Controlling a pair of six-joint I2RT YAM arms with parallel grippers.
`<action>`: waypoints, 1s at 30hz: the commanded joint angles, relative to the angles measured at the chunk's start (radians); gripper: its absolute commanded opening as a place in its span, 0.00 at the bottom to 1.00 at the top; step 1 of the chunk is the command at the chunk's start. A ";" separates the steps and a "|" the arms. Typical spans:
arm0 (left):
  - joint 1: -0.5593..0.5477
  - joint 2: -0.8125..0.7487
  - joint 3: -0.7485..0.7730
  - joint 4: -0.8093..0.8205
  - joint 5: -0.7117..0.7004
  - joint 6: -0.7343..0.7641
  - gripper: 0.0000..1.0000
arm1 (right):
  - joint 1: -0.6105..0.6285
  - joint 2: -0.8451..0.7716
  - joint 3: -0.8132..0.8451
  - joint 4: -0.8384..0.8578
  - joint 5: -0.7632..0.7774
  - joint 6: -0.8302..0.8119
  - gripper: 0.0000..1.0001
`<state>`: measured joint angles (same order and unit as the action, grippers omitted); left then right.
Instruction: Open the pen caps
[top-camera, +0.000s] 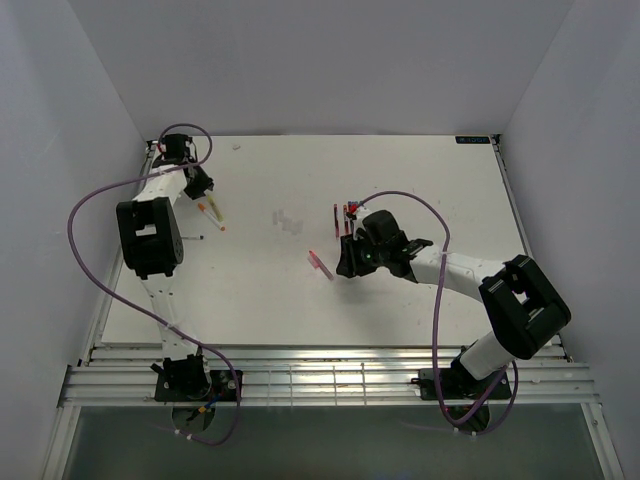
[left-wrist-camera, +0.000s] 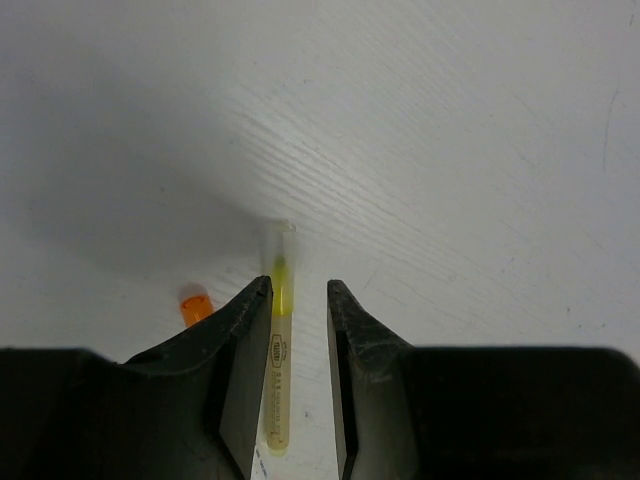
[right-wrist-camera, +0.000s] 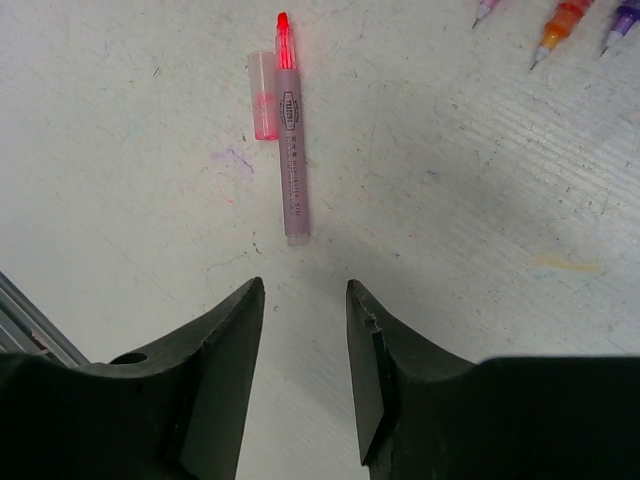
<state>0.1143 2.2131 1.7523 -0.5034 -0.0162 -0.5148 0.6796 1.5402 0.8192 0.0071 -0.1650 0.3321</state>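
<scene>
Nearby: one pink pen (right-wrist-camera: 292, 150), one pink cap (right-wrist-camera: 264, 95).

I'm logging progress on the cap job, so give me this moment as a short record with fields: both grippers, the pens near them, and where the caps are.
left gripper: open, jaws either side of the yellow pen, gap on one side
clear cap: appears to be on the yellow pen's far end
orange piece: on the table, beside the jaws
right gripper: open, empty
pink pen: uncapped, lying flat, red tip bare
pink cap: off, lying alongside that pen
other pens: three tips at the view's edge
</scene>
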 joint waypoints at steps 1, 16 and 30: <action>0.004 0.019 0.052 -0.015 -0.008 0.016 0.39 | -0.009 -0.002 -0.015 0.045 -0.022 -0.013 0.45; 0.004 0.114 0.154 -0.049 0.005 0.039 0.37 | -0.035 0.003 -0.026 0.067 -0.057 -0.004 0.45; 0.001 0.120 0.105 -0.041 0.058 0.048 0.24 | -0.045 -0.002 -0.029 0.076 -0.067 0.005 0.45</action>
<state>0.1154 2.3344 1.8778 -0.5339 0.0113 -0.4782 0.6411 1.5402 0.8017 0.0387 -0.2138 0.3359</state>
